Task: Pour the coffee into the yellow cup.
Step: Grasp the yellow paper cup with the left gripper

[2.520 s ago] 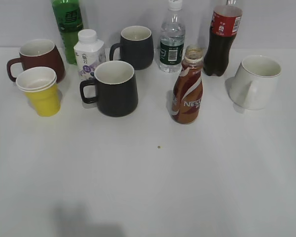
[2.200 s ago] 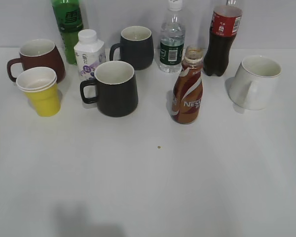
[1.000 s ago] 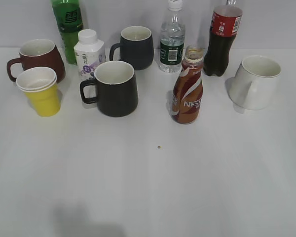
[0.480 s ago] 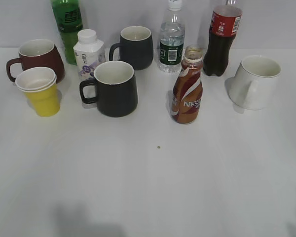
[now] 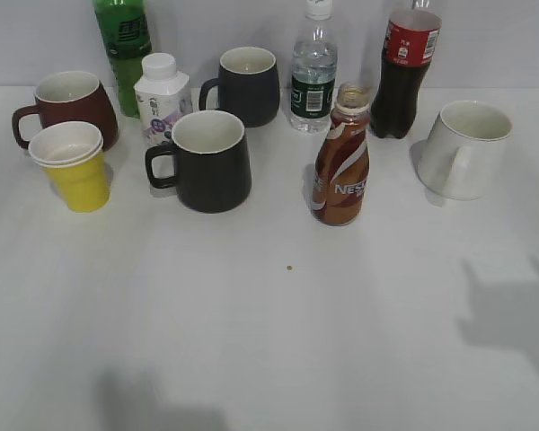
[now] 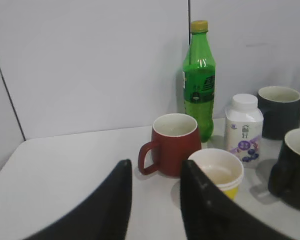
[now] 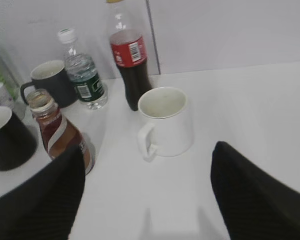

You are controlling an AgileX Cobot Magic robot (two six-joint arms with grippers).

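Note:
The coffee bottle, brown with a white and red swirl label and no cap, stands upright at the table's centre right; it also shows in the right wrist view. The yellow cup, white inside, stands at the left in front of the maroon mug; it also shows in the left wrist view. My left gripper is open and empty, still well away from the yellow cup. My right gripper is open wide and empty, facing the white mug. Neither gripper shows in the exterior view.
A black mug, a dark grey mug, a white milk bottle, a green bottle, a water bottle and a cola bottle stand along the back. A white mug stands at the right.
A shadow has come in over the table's lower right corner in the exterior view. The bottles and cups have not moved.

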